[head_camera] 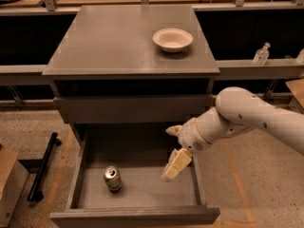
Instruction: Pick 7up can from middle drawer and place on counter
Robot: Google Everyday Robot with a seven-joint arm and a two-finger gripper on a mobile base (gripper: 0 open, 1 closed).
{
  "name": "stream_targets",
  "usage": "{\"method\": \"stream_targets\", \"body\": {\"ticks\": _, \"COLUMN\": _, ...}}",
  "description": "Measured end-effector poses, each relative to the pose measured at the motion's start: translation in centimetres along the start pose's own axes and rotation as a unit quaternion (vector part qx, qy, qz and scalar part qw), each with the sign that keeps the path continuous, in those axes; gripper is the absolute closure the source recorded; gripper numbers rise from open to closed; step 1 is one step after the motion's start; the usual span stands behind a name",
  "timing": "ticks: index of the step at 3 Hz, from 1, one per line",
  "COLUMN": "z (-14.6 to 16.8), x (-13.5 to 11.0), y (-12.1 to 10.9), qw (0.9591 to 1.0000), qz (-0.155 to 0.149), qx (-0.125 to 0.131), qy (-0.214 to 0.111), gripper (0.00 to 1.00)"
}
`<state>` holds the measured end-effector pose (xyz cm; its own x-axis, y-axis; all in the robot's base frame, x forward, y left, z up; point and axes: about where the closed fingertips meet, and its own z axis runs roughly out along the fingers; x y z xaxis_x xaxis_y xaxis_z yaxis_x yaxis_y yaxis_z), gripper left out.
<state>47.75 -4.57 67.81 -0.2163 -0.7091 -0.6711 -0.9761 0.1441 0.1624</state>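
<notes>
Your gripper [167, 154] hangs spread, empty, above the open drawer [133, 217]; inside, one can [113, 178] stands left of it.

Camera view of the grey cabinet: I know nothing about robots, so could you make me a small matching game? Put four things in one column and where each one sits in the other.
Things:
1. can
2. bowl
3. gripper
4. bottle

Places:
A. on the counter, towards its right rear
B. over the right side of the open drawer, fingers apart, holding nothing
C. upright on the drawer floor, left of the middle
D. on the ledge right of the cabinet

Pairs: 1-C, 2-A, 3-B, 4-D
</notes>
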Motion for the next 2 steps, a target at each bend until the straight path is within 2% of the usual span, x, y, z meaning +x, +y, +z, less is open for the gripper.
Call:
{"method": "stream_targets", "body": {"ticks": 1, "z": 0.7, "x": 0.8, "y": 0.1, "qw": 0.9998, "qz": 0.011, "qx": 0.017, "qy": -0.001, "gripper": 0.0}}
{"method": "stream_targets", "body": {"ticks": 2, "z": 4.1, "x": 1.2, "y": -1.0, "qw": 0.9993, "qz": 0.001, "qx": 0.034, "qy": -0.017, "gripper": 0.0}}
